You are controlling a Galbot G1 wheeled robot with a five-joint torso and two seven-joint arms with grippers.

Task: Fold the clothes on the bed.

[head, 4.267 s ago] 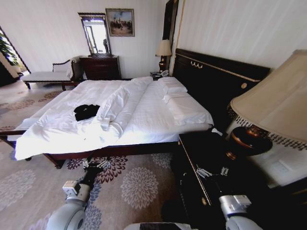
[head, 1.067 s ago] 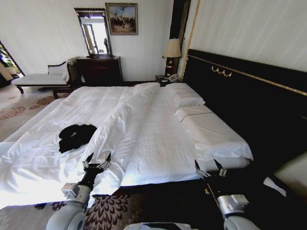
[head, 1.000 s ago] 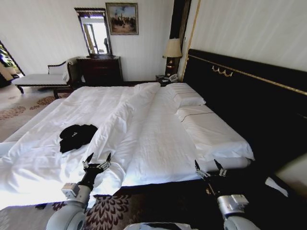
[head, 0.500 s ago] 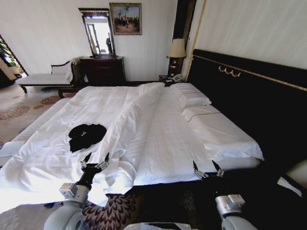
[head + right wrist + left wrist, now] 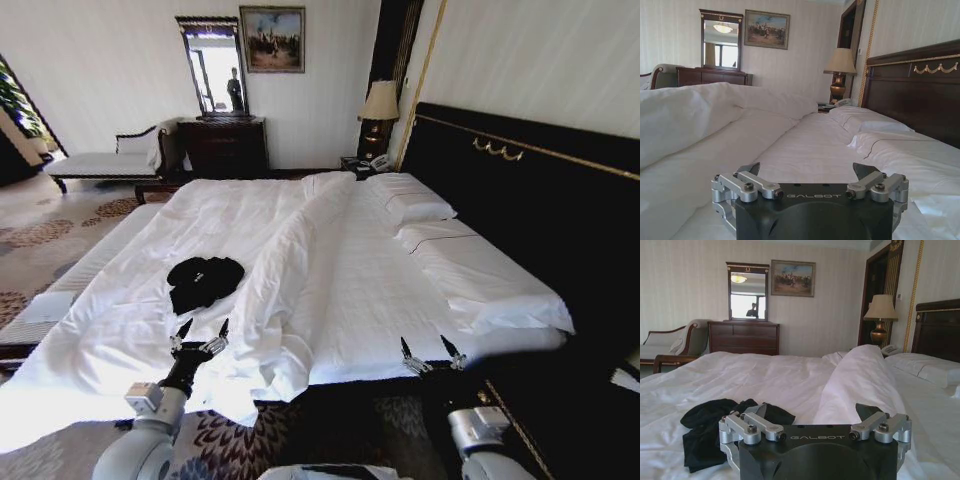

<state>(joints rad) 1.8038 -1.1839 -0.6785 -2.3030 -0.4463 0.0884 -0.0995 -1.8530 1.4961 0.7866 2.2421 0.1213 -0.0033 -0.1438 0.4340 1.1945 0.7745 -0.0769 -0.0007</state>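
A crumpled black T-shirt, the clothes (image 5: 204, 282), lies on the near left part of the bed (image 5: 360, 270), beside a long ridge of bunched white duvet (image 5: 290, 270). My left gripper (image 5: 200, 334) hovers open at the bed's near edge, just short of the shirt. In the left wrist view the clothes (image 5: 710, 422) sit just beyond the open left gripper (image 5: 812, 412). Over the near right edge of the mattress, my right gripper (image 5: 426, 350) is open and holds nothing. The right wrist view looks past the open right gripper (image 5: 810, 170) along bare sheet to the pillows (image 5: 865, 120).
A tall dark headboard (image 5: 530, 190) runs along the right. White pillows (image 5: 415, 205) lie against the headboard. A dresser with mirror (image 5: 225, 145), a lamp (image 5: 380, 105) and a chaise (image 5: 100, 165) stand against the back wall. Patterned carpet (image 5: 40, 240) lies left of the bed.
The whole head picture has shifted: the camera has come closer to the bed and turned, so the shirt now lies nearer the middle. Both arms hold the same open pose.
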